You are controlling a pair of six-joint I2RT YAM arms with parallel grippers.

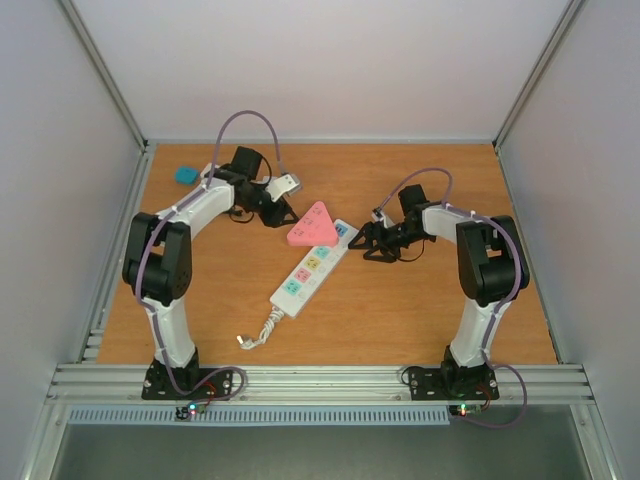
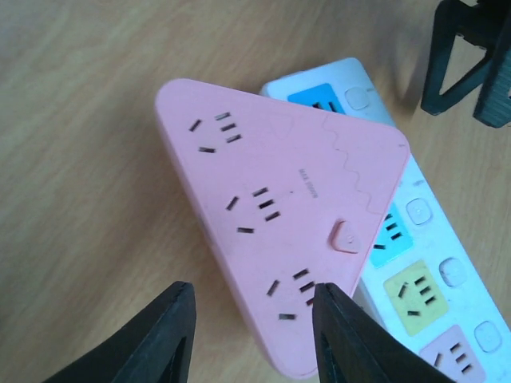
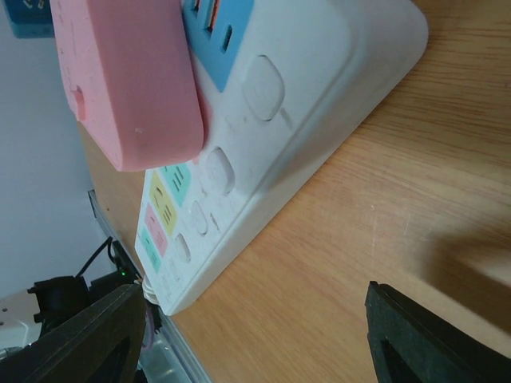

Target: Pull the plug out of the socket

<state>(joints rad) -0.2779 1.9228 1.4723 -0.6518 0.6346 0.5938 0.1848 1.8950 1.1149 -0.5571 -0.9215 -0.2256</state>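
Black fingers (image 2: 160,335) fill the bottom edge of the left wrist view. They belong to the left gripper (image 2: 252,291), which is spread, with the lower corner of the pink triangular plug (image 2: 279,191) lying between them; nothing is pinched yet.

The plug sits on the far end of the socket (image 1: 308,272), a white strip running diagonally through the middle of the top view. That puts the plug at its upper right end, covering the outlets next to the blue face. The right gripper (image 3: 255,327) is also spread wide and hangs just beside that same end, apart from it. A small teal object (image 1: 186,175) lies in the upper left of the worktop (image 1: 420,310).

This looks like the setup for the grasp. To do it well, the left gripper should probably advance a little further, so the fingers close on the plug's thick side walls rather than on its tip. The right should press down on the strip's bare white end. The strip looks light and would likely rise with the plug, so pull straight along the pins without rocking.
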